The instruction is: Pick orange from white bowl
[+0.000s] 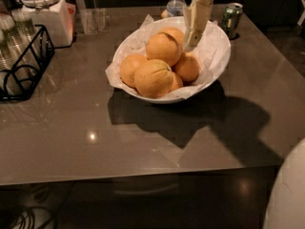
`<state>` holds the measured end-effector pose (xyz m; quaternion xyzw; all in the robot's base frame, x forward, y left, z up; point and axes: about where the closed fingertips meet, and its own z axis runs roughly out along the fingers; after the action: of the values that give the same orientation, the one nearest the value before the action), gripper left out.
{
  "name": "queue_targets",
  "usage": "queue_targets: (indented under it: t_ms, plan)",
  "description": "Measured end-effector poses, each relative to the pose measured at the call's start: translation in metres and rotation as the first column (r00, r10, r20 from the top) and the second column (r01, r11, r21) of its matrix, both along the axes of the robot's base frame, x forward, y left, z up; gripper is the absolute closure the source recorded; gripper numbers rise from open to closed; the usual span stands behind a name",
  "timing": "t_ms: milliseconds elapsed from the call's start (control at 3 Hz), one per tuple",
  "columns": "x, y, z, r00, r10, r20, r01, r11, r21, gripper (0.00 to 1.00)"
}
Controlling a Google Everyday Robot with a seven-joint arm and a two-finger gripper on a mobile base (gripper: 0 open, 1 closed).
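Hand (190,43): hovering over bowl (225,61), just right of top orange (162,49); width, cannot tell.
Advice: centring over orange before lowering.

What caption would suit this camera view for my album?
The robot's hand hangs over oranges piled in a white bowl on a grey table.

Grey table (143,147). 10 o'clock: white lidded jar (45,13), clear glass (93,20) just beside it. 9 o'clock: black wire rack (26,63) at the edge, holding glasses (6,30). 12 o'clock: water bottle (175,4). 1 o'clock: green can (231,18), upright.
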<state>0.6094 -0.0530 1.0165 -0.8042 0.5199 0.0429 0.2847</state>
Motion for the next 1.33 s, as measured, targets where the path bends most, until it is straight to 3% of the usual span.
queue_targets:
  t_ms: [333,1000,1333]
  plan:
    - [0.008,0.011,-0.018,0.9959,0.075,-0.051,-0.074,0.997,0.017,0.00]
    - [0.020,0.023,-0.029,0.9935,0.099,-0.057,-0.097,0.995,0.041,0.00]
    - [0.025,0.033,-0.044,0.9856,0.147,-0.083,-0.142,0.988,0.059,0.00]
